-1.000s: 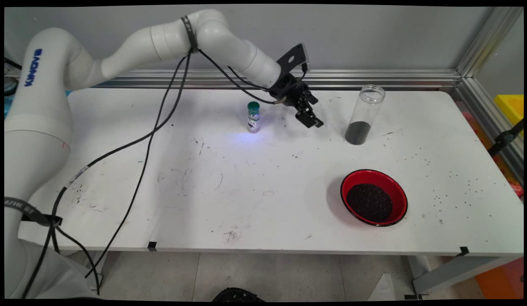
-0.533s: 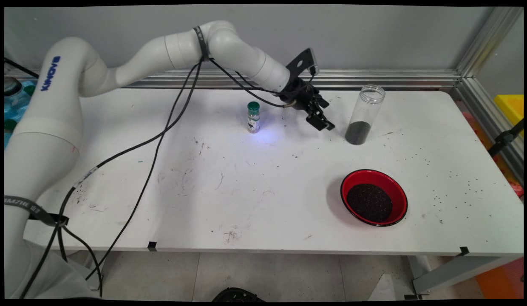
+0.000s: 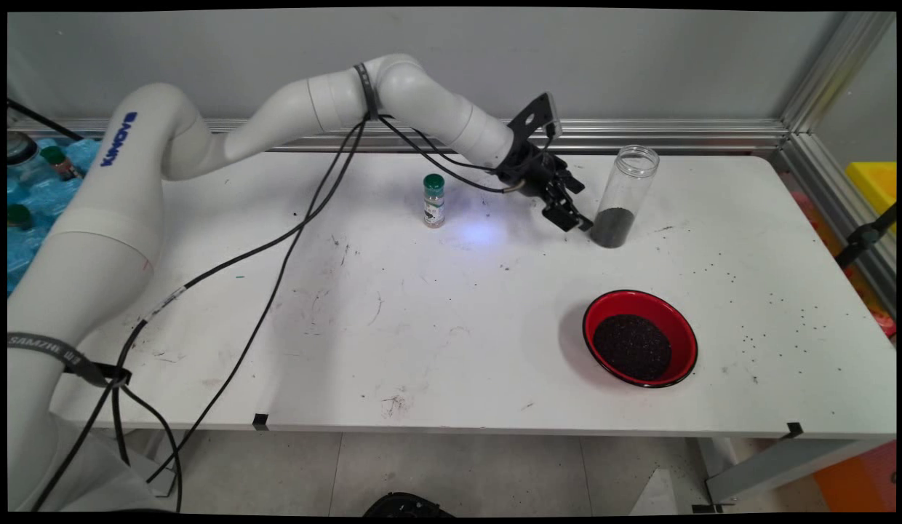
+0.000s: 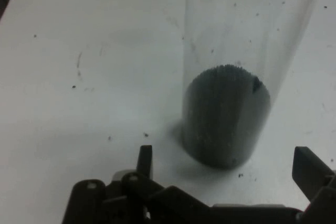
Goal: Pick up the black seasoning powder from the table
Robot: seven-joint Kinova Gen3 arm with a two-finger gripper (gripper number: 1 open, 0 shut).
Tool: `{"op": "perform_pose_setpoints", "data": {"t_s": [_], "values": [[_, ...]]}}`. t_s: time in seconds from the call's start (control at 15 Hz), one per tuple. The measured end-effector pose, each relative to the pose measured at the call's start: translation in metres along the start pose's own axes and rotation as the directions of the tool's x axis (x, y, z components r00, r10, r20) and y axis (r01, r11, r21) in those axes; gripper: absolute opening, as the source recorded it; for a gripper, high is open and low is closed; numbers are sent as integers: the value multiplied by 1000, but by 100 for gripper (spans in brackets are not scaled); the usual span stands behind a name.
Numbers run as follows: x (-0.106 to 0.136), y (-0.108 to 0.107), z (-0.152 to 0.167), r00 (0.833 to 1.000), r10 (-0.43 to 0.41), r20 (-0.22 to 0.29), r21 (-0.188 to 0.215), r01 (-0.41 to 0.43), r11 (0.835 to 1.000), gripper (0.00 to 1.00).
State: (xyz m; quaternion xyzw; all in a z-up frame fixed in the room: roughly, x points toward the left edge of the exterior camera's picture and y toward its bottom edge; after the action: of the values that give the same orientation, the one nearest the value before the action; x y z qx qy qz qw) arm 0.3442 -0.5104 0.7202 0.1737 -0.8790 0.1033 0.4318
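Fingers (image 4: pixel 145 161) spread wide beside my clear jar (image 3: pixel 623 195) on the desk (image 3: pixel 422 306); looks light, slick, bottom-heavy, so I'd grip mid-body.

The clear plastic jar (image 3: pixel 623 196) (image 4: pixel 231 77) stands upright on the table's far right part, its mouth open, no lid on it. It is tall and narrow — a cylinder. Dark fine grains fill about its lower third. The gripper (image 3: pixel 575 220) (image 4: pixel 223 169) is just beside its base, fingers spread apart.
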Motion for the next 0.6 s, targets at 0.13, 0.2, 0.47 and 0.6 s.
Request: {"op": "perform_pose_setpoints", "data": {"t_s": [0.13, 0.2, 0.47, 0.6], "values": [[-1, -1, 7, 1000, 1, -8, -4, -1, 1000, 100], [-1, -1, 10, 1000, 1, -13, -5, -1, 1000, 100], [-2, -4, 27, 999, -3, -33, -8, 3, 1000, 100], [-3, -5, 33, 999, -6, -39, -9, 6, 1000, 100]]}}
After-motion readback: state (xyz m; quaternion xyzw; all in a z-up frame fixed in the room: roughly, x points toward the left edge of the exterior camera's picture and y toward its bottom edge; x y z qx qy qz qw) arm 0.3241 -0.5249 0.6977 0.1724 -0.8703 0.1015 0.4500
